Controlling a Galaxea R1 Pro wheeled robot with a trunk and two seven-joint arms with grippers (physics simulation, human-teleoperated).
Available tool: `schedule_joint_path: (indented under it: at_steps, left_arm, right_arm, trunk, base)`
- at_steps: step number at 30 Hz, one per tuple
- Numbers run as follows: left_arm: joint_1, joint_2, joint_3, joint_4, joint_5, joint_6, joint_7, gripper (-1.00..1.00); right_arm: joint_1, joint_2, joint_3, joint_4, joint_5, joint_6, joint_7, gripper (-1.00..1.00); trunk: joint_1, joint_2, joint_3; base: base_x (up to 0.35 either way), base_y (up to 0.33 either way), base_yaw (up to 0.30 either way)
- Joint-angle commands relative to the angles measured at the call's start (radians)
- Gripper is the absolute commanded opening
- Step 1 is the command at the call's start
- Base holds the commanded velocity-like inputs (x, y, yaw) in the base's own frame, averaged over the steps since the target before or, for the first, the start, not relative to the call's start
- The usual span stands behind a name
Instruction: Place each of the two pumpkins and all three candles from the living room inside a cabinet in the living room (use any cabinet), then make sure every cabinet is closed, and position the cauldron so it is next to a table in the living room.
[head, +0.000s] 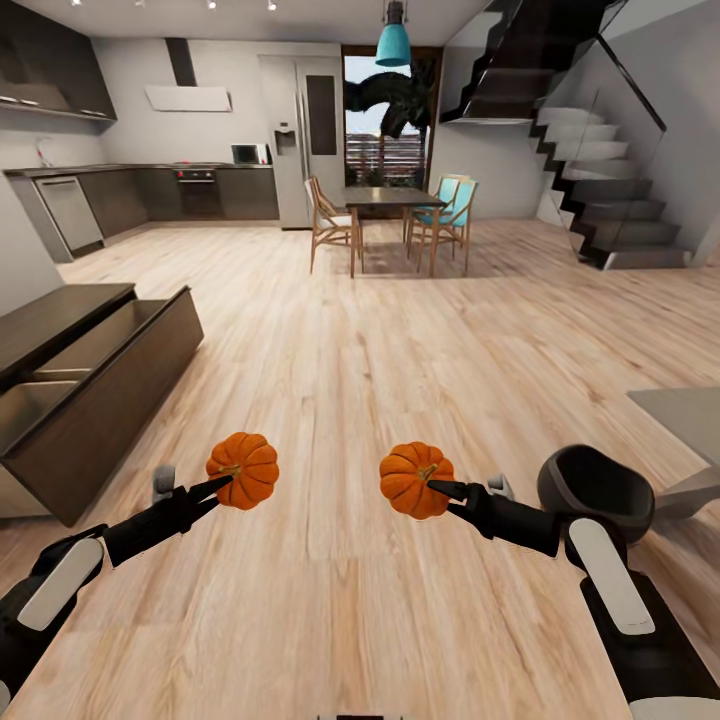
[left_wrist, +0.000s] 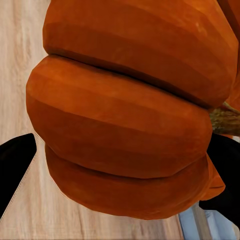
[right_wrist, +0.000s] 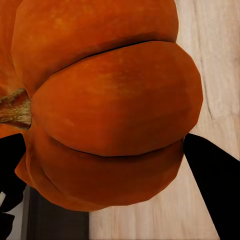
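Note:
I hold one orange pumpkin in each hand above the wooden floor. My left gripper (head: 226, 484) is shut on the left pumpkin (head: 244, 469), whose ribs loom close in the left wrist view (left_wrist: 120, 125) between black fingers (left_wrist: 15, 167). The right pumpkin (head: 415, 479) sits in my right gripper (head: 440, 490), also shut, and shows large in the right wrist view (right_wrist: 107, 105). The dark-brown cabinet (head: 110, 395) stands at the left with one long, divided drawer pulled open, tan inside. A black cauldron (head: 596, 492) rests on the floor by my right forearm. A grey table (head: 685, 410) corner shows at the right edge.
Wide wooden floor stretches ahead to a dining table with chairs (head: 390, 215). A kitchen counter (head: 140, 195) lines the far left wall. Stairs (head: 610, 190) rise at the right.

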Motion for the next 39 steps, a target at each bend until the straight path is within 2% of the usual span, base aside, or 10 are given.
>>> schedule_joint_path:
  at_steps: [1,39]
  left_arm:
    - [-0.001,0.001,-0.002,0.000,0.018,0.010,0.001,-1.00]
    - [-0.001,0.001,-0.002,0.000,0.018,0.010,0.001,-1.00]
  right_arm:
    - [-0.001,0.000,-0.001,0.000,-0.008,0.005,0.011,-1.00]
    - [-0.001,0.001,-0.001,0.000,-0.006,0.005,0.013,-1.00]
  trunk:
    - [0.000,0.000,-0.001]
    - [0.000,0.000,-0.001]
  base:
    - [0.337,0.000,0.000]
    - [0.337,0.000,0.000]
